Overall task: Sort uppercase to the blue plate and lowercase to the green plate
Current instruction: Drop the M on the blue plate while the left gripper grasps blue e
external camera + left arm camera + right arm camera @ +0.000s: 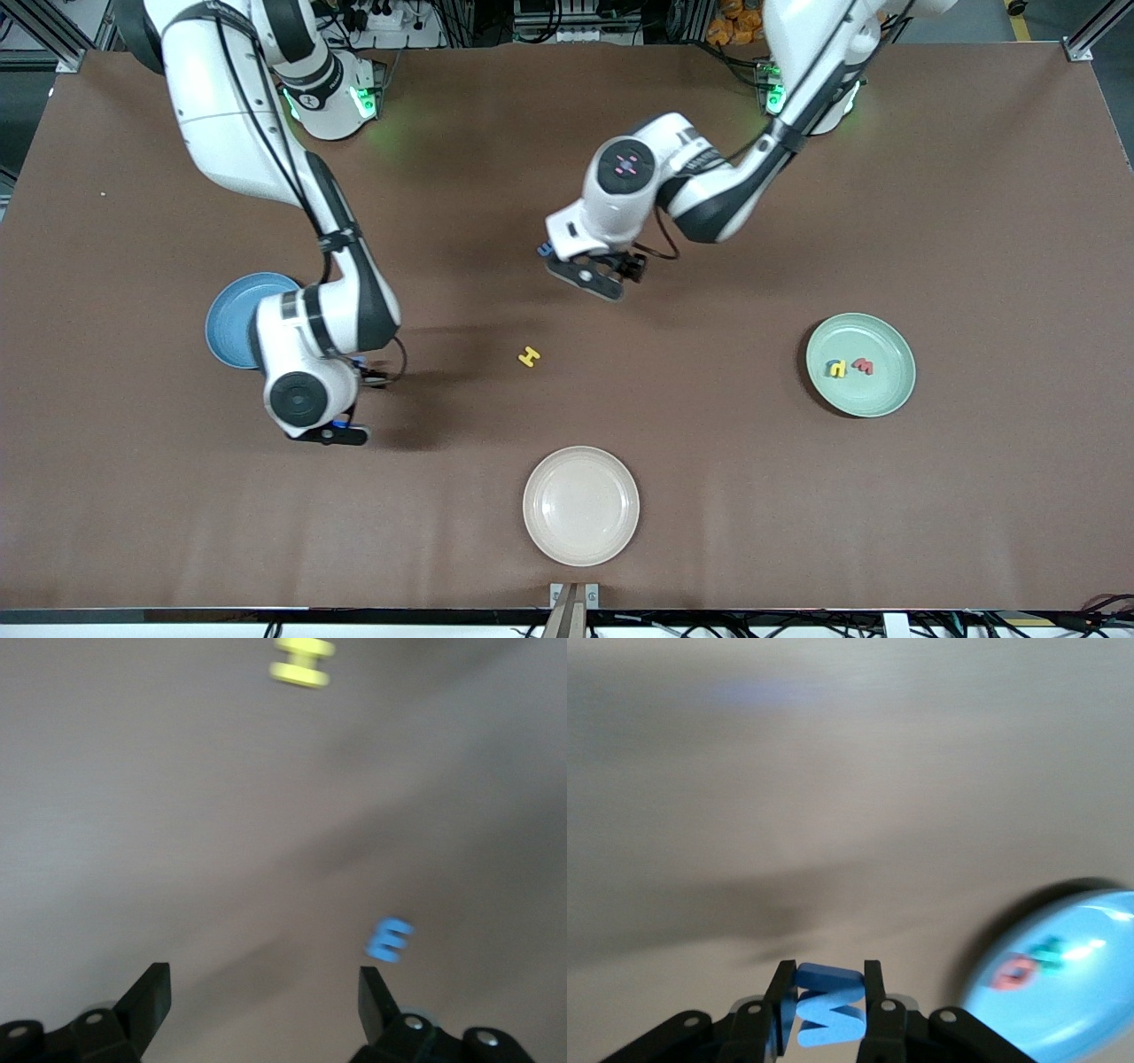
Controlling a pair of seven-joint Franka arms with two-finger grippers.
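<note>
My right gripper (829, 992) is shut on a blue uppercase M (827, 1008), held upright between the fingers. It hangs beside the blue plate (1081, 1010), toward the middle of the table (372, 374). A red letter (1013, 971) and a teal letter (1050, 951) lie in that plate (232, 312). My left gripper (264, 992) is open and empty above the table middle (611, 270). A blue letter (388, 940) lies on the table just beside one of its fingers (376, 993). The yellow uppercase H (529, 357) (303, 660) lies on the bare table. The green plate (873, 403) holds a yellow letter (837, 368) and a red letter (864, 365).
An empty cream plate (580, 549) stands near the table's front edge, nearer the front camera than the yellow H. The brown table top (709, 496) stretches wide between the plates.
</note>
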